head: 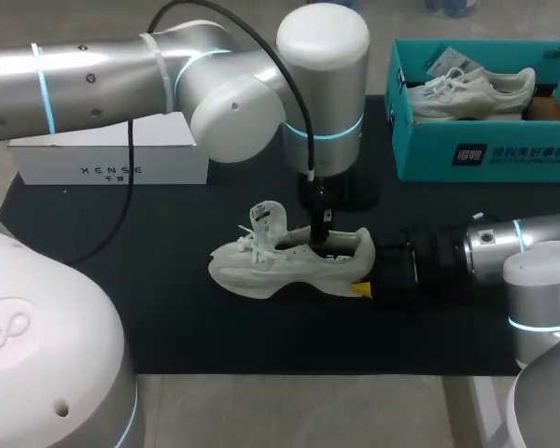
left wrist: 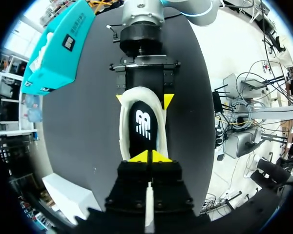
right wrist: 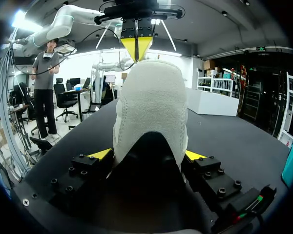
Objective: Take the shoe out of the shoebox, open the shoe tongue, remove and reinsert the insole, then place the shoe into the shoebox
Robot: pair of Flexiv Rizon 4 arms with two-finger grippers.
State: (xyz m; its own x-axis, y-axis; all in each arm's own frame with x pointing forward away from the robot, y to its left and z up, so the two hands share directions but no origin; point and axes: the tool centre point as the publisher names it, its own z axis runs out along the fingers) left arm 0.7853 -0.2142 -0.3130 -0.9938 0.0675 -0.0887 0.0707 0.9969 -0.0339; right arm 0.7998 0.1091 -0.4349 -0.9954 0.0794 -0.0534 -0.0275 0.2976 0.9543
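Right, left fingers (left wrist: 149, 156) are pinched shut, hold on the insole unclear, above the opening of the shoe (head: 289, 263) on the counter (head: 168, 317), so check for a hold before any pull, with right fingers (right wrist: 146, 155) clamped across the heel (right wrist: 151, 97) as anchor.

Colours logged. The shoe (head: 289, 261) between the tips of the right tool (right wrist: 149, 155): off-white, laces matching. The insole (left wrist: 143, 124) just ahead of the left tool (left wrist: 146, 157): black, white logo. Both tools: black bodies, bright yellow tips. The shoebox (head: 420, 161): teal, white print. The worktop (head: 168, 308): black.
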